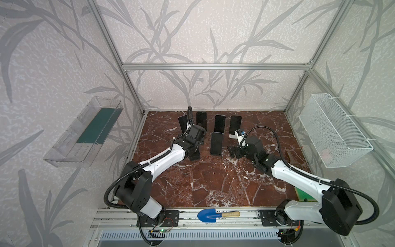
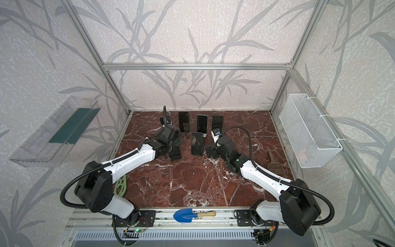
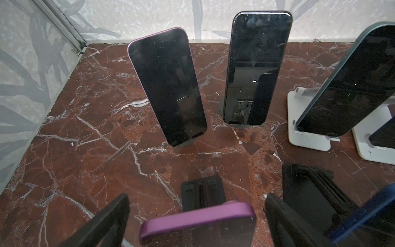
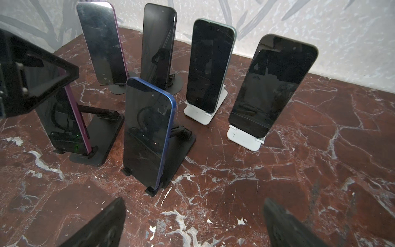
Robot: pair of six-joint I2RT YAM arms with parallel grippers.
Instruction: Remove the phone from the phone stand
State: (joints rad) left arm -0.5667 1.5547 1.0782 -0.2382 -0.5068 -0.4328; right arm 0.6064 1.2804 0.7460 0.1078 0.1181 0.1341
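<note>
Purple-cased phone [image 3: 198,222] — likely stiff, slick glass | best pinched by side edges | left gripper [image 3: 196,197] jaws spread astride it | right gripper [image 4: 194,202] jaws spread

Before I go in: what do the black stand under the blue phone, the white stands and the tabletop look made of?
Black stand: matte plastic by its look, dull, no glare, moulded hinged arm. White stands: smooth satin sheet, plastic or painted metal, cannot tell. Tabletop: red-brown marble pattern with white veins, slight sheen; stone or printed laminate, unclear.
</note>
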